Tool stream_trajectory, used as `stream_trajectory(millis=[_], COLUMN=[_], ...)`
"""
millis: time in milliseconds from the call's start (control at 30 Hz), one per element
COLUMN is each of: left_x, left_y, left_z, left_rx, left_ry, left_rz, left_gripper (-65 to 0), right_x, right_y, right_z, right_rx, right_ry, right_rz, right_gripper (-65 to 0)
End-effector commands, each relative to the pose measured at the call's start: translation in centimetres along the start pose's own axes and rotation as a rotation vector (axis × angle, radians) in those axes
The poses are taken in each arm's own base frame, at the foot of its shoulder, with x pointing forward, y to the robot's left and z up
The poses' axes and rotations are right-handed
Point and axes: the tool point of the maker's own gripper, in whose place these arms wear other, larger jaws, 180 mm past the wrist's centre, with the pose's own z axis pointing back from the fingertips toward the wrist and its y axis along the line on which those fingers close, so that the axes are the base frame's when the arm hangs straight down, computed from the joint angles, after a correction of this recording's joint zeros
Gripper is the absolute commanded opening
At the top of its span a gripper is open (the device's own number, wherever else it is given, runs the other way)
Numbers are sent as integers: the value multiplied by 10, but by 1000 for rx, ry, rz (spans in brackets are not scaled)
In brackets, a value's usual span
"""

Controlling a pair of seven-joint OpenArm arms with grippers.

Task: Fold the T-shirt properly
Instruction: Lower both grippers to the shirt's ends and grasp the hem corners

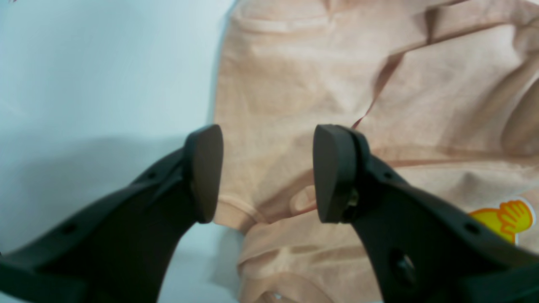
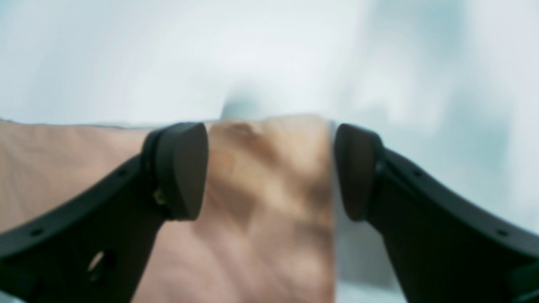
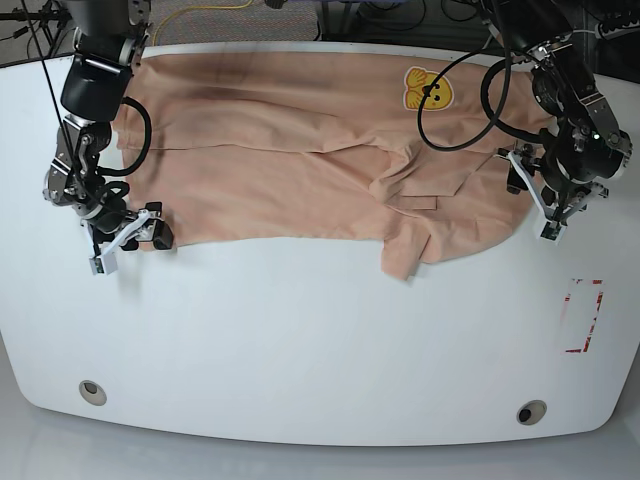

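Shirt [image 3: 300, 140] lies spread and rumpled across the far side of the counter [image 3: 300, 340]. Left gripper [image 1: 267, 172] and right gripper [image 2: 269, 172] both gape empty over its opposite edges. Grasp step: each should drop and pinch fabric.

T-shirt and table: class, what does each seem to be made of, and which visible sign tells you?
T-shirt: soft knit cloth, likely cotton, matte; it creases and drapes in folds.
Table: hard white board, perhaps laminate, smooth with a slight sheen; it lies flat and reflects light faintly.
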Motion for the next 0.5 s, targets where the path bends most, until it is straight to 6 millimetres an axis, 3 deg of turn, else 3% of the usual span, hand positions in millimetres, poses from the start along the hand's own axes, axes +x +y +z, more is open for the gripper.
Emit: stream_trajectory(millis=[0, 133, 233, 333, 467], left_x=[12, 10, 12, 17, 16], left_y=[9, 15, 25, 43, 49], left_z=[8, 9, 12, 18, 12], left_rx=[27, 40, 61, 102, 90], left_ry=[-48, -50, -59, -72, -64], left_rz=[3, 23, 40, 58, 90], left_gripper=[-331, -331, -331, -328, -325], right_x=[1, -12, -13, -14, -15], right_y=[13, 19, 20, 21, 24], right_z=[-7, -10, -10, -10, -12], right_rx=[28, 40, 41, 45, 49], right_ry=[4, 21, 22, 22, 25], right_rz=[7, -5, -8, -11, -12], right_gripper=[-205, -209, -273, -415, -598])
